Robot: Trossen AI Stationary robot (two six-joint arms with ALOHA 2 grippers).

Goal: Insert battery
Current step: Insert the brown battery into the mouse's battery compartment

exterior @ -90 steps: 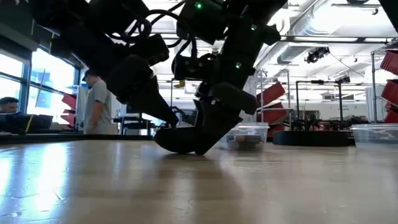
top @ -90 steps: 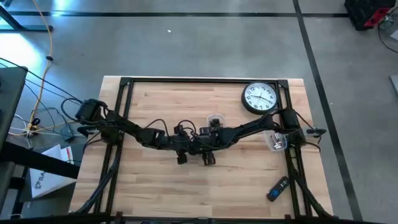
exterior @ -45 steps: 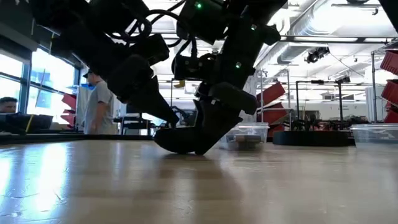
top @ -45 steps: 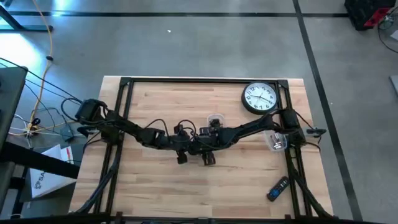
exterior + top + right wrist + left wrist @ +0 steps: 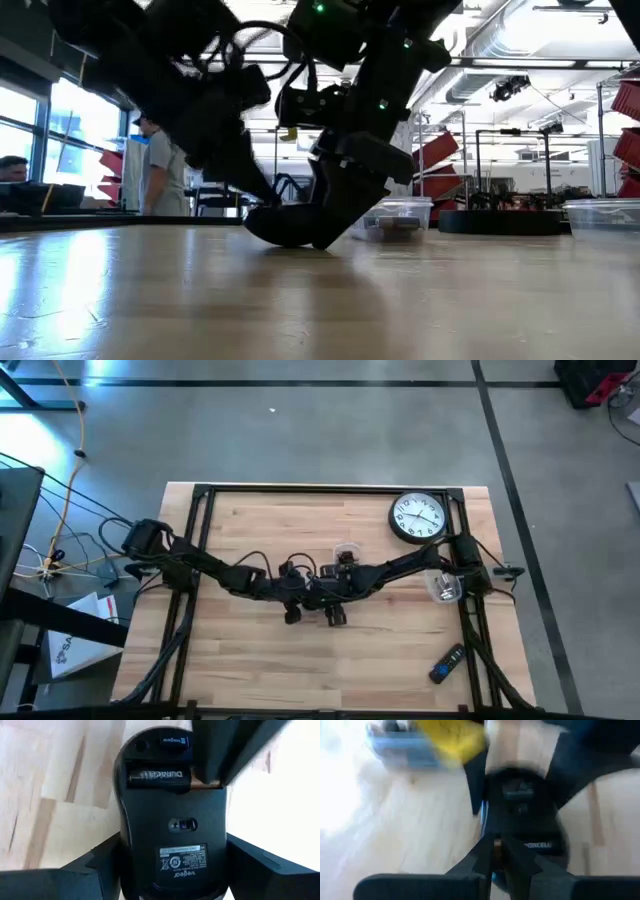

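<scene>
A black computer mouse [image 5: 172, 835] lies underside up near the table's middle [image 5: 318, 598]. Its battery bay is uncovered, and a black and copper battery [image 5: 155, 776] lies in it. My right gripper [image 5: 172, 849] is shut on the mouse, coming from the table's right. My left gripper [image 5: 495, 851] reaches in from the left, its fingers [image 5: 220, 755] closed at the battery's copper end. In the low view both grippers meet over the mouse [image 5: 290, 228]. My left gripper has the battery's copper end [image 5: 495, 844] between its two nearly closed fingertips. The fingers slant down from the table's left. The battery lies level in the mouse's bay. My right gripper pinches the mouse's two long sides [image 5: 120, 845] between its fingers, near the end away from the bay. The fingers slant down from the table's right and lie along the mouse. The mouse's rounded back [image 5: 285, 240] rests on the table.
A round wall clock [image 5: 417, 518] lies at the far right. A clear tub [image 5: 441, 586] sits by the right arm's base and a smaller one [image 5: 346, 552] just beyond the grippers. A dark remote [image 5: 447, 663] lies near the right front corner. Black frame rails [image 5: 200, 520] border the table.
My left gripper has shifted a little at the mouse, still shut on the battery's end. The mouse has nudged slightly toward the table's left in the low view. My right gripper keeps its hold.
</scene>
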